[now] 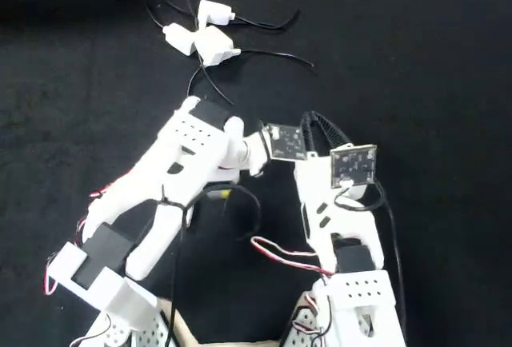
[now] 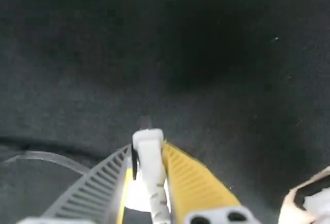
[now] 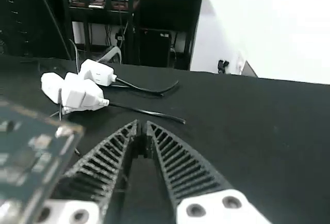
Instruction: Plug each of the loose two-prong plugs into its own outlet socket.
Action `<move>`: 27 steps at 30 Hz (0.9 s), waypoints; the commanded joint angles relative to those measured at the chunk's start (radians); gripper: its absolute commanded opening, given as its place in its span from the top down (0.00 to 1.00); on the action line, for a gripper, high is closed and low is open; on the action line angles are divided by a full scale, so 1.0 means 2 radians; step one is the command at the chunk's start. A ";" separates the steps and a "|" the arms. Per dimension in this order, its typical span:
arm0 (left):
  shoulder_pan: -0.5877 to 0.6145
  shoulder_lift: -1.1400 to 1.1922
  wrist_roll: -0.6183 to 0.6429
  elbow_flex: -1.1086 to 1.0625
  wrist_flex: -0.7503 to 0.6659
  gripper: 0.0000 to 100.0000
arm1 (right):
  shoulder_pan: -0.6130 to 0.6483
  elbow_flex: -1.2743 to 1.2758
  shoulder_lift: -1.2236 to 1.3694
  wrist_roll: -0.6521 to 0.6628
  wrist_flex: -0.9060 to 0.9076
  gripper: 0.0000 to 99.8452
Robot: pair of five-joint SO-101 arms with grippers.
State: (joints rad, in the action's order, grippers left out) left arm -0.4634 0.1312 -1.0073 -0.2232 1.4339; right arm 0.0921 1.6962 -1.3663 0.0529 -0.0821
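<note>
One white plug (image 2: 150,158) is sitting pinched between the left gripper's (image 2: 148,146) jaws, its tip poking out just past the fingertips and hanging over the black table (image 2: 232,53). The other white blocks (image 3: 77,87) with cords (plugs or sockets, can't tell) are lying bunched together well ahead of the right gripper (image 3: 142,129), whose jaws are pressing together on nothing.

Held plug (image 2: 148,149): white, blocky, clamped between the jaws of the left gripper (image 2: 149,154), close above the black counter (image 2: 232,53).
Far block (image 1: 214,13), left block (image 1: 179,38), right block (image 1: 216,45): white, clustered at the counter's far side, trailing thin black cords (image 1: 276,55); plug or socket unclear.
</note>
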 commanded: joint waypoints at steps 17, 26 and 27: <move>-0.036 0.173 -0.003 0.136 0.100 0.97 | -0.118 -0.011 -0.001 -0.045 -0.083 0.99; -0.038 0.074 -0.002 0.116 0.112 0.97 | -0.129 -0.005 0.003 -0.038 -0.082 0.99; -0.037 0.058 -0.002 0.105 0.112 0.97 | -0.130 -0.001 0.000 -0.038 -0.082 0.99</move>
State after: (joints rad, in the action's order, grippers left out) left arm -0.5401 0.3598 -1.0058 0.0161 1.6379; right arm -0.1442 1.6947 -1.3587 -0.0161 -0.2309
